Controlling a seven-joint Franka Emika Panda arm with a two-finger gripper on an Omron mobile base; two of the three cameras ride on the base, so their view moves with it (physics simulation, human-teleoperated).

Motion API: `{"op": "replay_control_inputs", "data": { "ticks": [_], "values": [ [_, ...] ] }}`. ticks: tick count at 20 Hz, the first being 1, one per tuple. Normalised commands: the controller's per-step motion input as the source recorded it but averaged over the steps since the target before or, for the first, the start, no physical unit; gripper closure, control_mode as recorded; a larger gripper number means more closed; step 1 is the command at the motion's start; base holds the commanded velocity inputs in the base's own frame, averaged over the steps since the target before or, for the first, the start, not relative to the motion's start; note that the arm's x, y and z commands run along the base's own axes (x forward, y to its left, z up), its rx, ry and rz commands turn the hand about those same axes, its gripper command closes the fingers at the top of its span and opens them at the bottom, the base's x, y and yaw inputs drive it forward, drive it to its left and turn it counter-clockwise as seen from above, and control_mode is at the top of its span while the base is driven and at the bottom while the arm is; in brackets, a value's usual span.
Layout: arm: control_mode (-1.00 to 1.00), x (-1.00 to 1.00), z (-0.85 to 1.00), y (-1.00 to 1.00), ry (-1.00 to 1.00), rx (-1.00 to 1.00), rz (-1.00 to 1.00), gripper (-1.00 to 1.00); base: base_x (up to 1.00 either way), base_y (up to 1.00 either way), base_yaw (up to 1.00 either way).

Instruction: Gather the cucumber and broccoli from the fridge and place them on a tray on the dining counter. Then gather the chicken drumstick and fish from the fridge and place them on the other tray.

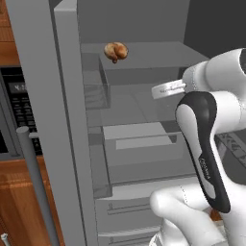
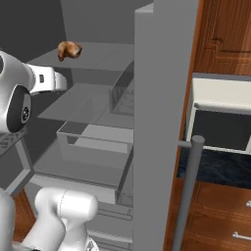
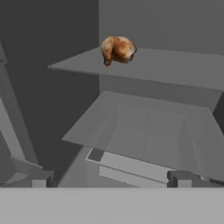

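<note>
The jaws (image 3: 109, 178) stood wide open and held nothing, their two dark tips far apart at the bottom of the hand view, in front of the open fridge (image 1: 144, 62). Beyond them, on the upper shelf (image 3: 175, 65), lay the drumstick (image 3: 118, 49), an orange-brown lump near the shelf's front edge and well apart from the jaws. In the left base view the drumstick (image 1: 116, 51) sat toward the left front of that shelf; in the right base view it (image 2: 69, 50) lay above the arm's wrist. Below it were a lower shelf (image 3: 144, 131) and a drawer (image 1: 139, 139). The fridge doors (image 2: 157, 122) stood open, with a bar handle (image 2: 188, 191) near the camera.
</note>
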Motion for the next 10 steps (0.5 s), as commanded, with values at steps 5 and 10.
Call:
{"op": "replay_control_inputs", "data": {
  "ticks": [5,10],
  "values": [
    [-1.00,0.47,0.38,0.28,0.00,0.00,0.01,-1.00,0.00,0.00,0.00],
    [-1.00,0.58,0.36,0.32,0.00,0.00,0.00,-1.00,0.00,0.00,0.00]
  ]
}}
